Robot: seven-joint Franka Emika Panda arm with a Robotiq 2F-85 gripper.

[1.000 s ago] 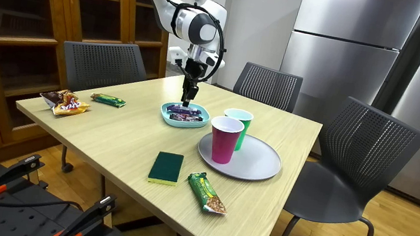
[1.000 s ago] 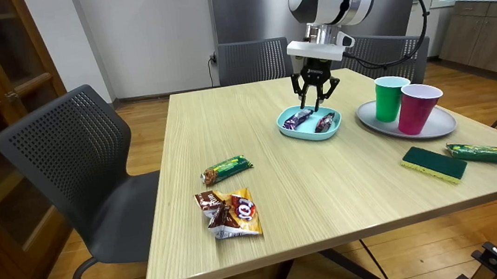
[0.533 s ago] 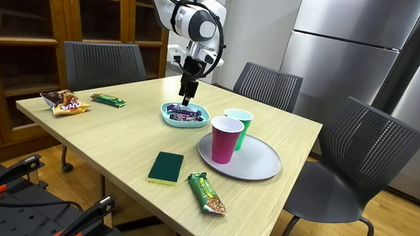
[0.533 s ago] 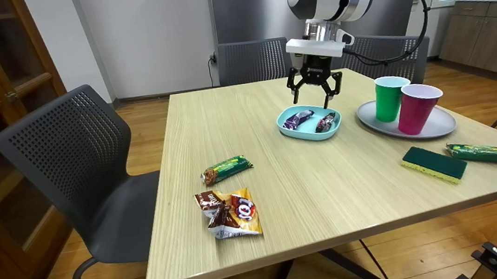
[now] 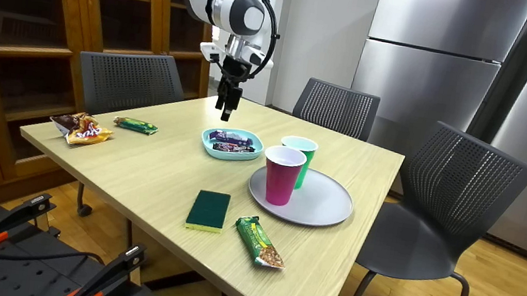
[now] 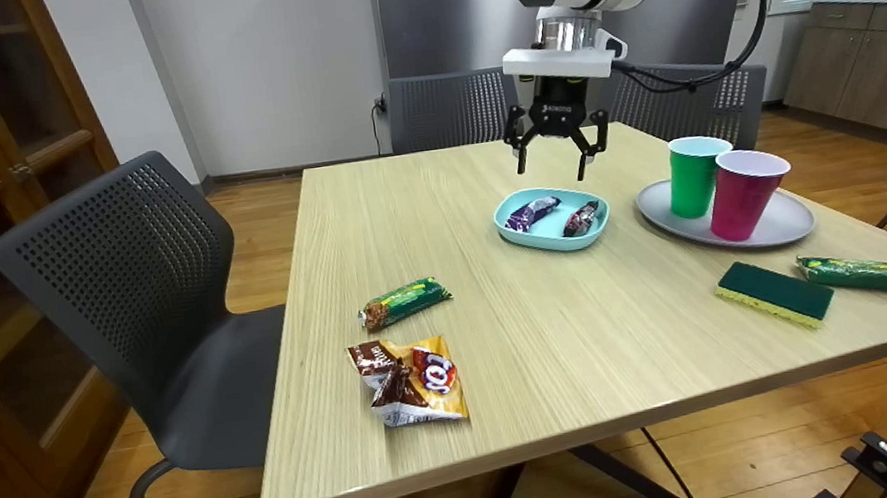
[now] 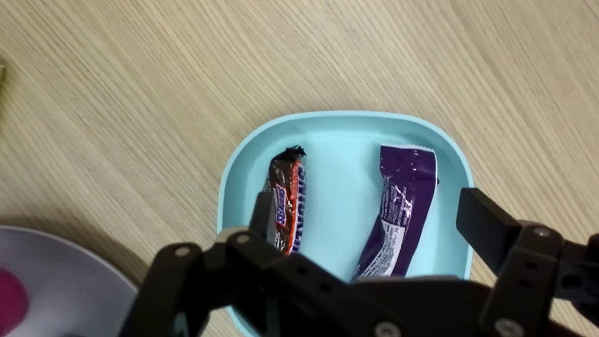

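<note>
Turquoise tray (image 7: 344, 187) below wide-spread, empty gripper (image 6: 551, 175), with dark bar (image 7: 286, 196) and purple bar (image 7: 398, 206) near opposite edges, perhaps liable to tip if pressed at one corner.

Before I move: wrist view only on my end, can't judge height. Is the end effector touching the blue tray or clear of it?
Observer: Clear. In both exterior views the end effector hangs above the blue tray, with a visible gap under its fingertips.
Operator: Copy. Any wrapped bars outside it, beyond my picture?
Observer: Two. A green-wrapped bar lies next to the sponge, and another green-wrapped bar lies near the yellow-and-brown bag.
</note>
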